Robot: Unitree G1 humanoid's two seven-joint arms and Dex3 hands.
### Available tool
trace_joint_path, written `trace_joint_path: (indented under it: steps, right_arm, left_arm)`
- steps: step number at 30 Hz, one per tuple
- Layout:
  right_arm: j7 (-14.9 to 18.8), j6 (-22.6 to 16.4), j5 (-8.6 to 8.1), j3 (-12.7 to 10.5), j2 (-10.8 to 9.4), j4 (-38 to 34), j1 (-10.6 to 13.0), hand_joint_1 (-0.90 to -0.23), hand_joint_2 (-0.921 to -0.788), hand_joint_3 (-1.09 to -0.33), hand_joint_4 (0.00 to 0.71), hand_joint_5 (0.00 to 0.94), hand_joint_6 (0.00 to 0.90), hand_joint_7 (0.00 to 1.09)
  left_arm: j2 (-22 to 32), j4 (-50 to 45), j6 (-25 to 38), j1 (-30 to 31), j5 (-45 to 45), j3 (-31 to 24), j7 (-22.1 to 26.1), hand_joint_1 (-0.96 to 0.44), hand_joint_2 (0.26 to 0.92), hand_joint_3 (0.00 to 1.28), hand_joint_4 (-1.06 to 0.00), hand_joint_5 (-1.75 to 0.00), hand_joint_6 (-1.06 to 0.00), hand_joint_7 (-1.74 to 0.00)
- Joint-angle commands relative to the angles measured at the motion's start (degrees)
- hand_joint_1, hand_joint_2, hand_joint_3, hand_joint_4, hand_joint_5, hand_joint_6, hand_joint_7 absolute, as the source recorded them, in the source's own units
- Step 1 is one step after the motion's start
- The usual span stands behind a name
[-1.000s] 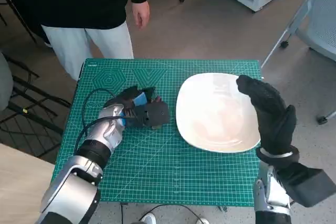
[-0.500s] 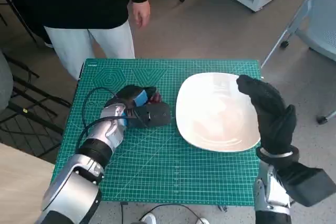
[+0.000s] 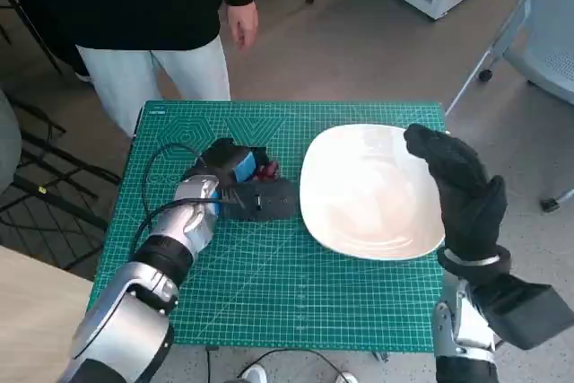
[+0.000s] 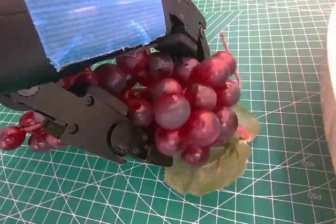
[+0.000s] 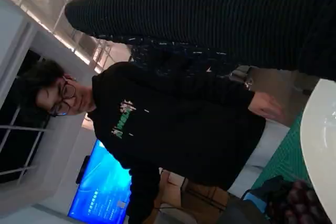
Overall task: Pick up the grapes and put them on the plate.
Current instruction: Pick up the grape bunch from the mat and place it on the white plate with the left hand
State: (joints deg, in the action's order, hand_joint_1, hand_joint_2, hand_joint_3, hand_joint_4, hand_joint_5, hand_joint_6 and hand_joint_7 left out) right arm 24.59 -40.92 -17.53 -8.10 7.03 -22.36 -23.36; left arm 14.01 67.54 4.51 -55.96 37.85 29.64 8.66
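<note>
Black fingers point(image 4: 100, 129) of our left hand point(image 3: 235, 177) are closed around the grapes point(image 4: 181, 111), gripping the bunch from both sides under the blue-taped back. We see the bunch in the left wrist view running lengthwise out from the palm, its rounded end pointing past the fingertips toward the plate point(image 3: 372, 193), with a green leaf point(image 4: 210, 169) beneath it and a few loose grapes trailing at the other end. Whether the bunch touches the mat point(image 3: 269, 284) we cannot tell. In the head view the grapes show as a red patch at the hand, on the desk's left half, just beside the plate's left rim. Our left forearm reaches in low from the lower left, the hand turned palm down. Our right hand point(image 3: 457, 190) is held upright over the plate's right edge, its gloved fingers together and slightly curled, holding nothing. A person point(image 5: 173, 129) stands at the desk's far side.
</note>
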Motion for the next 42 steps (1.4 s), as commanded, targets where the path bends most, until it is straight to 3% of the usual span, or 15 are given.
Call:
trace_joint_path:
  steps: [1,12,29,40,42]
  right_arm:
    - [0.0,0.2,0.57,-0.1,0.2,-0.9,0.3,-0.655,-0.921,-0.730,0.328,0.001,0.068,0.31]
    - [-0.1,0.2,0.68,-0.1,0.3,-1.1,-0.2,-0.654,-0.921,-0.730,0.326,0.000,0.071,0.30]
    - [-0.1,-0.2,0.95,-0.1,0.4,-1.3,-0.3,-0.652,-0.921,-0.731,0.325,0.000,0.074,0.29]
    - [0.1,-0.7,0.76,-0.2,0.5,-2.4,-0.8,-0.647,-0.921,-0.729,0.326,0.001,0.078,0.29]
    - [0.2,-0.8,0.72,-0.2,0.5,-2.4,-0.9,-0.647,-0.921,-0.729,0.326,0.001,0.079,0.29]
  left_arm:
    - [-0.5,2.6,0.6,2.7,-0.4,0.5,2.6,0.00,0.921,0.14,-0.60,-1.41,-0.59,-1.05]
    - [-0.7,3.2,0.7,2.3,-0.6,0.2,2.6,0.00,0.921,0.15,-0.62,-1.37,-0.54,-1.11]
    - [0.3,0.8,0.5,2.2,-0.5,0.2,3.2,0.00,0.921,0.14,-0.60,-1.42,-0.58,-1.06]
    - [3.0,-8.6,1.4,3.5,-1.5,-0.9,7.5,0.00,0.921,0.15,-0.57,-1.45,-0.60,-1.02]
    - [3.9,-11.8,2.0,4.2,-1.7,-1.2,8.6,0.00,0.921,0.15,-0.56,-1.42,-0.59,-1.08]
